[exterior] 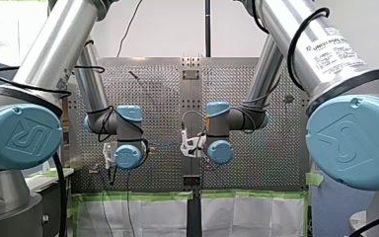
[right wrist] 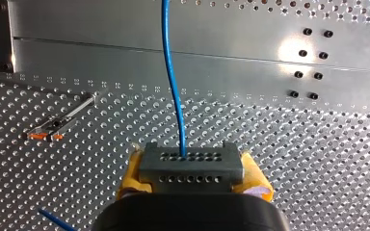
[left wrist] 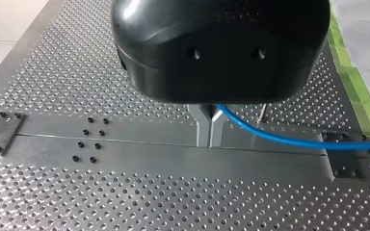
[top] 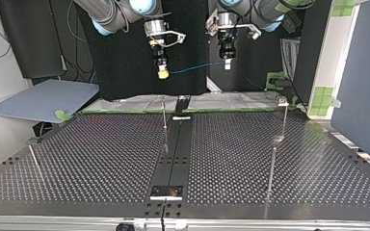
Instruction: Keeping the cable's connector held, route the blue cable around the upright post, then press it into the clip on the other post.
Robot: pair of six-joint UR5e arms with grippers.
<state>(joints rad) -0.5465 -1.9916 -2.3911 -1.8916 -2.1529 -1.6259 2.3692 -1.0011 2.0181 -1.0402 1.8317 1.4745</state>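
The blue cable (top: 192, 69) spans the top view's upper middle, its connector (right wrist: 191, 166) clamped in our right gripper (right wrist: 191, 174), its run pinched in our left gripper (left wrist: 210, 129). We judge nothing routed yet: the centre post (top: 164, 114) and the right-hand post (top: 284, 120) stand clear of it, so wrapping and clipping remain

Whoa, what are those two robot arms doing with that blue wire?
My right tool holds the connector on one end of the blue cable, and my left tool pinches the cable further along. Both hang above the table, with the cable stretched between them. It has not gone around a post yet.
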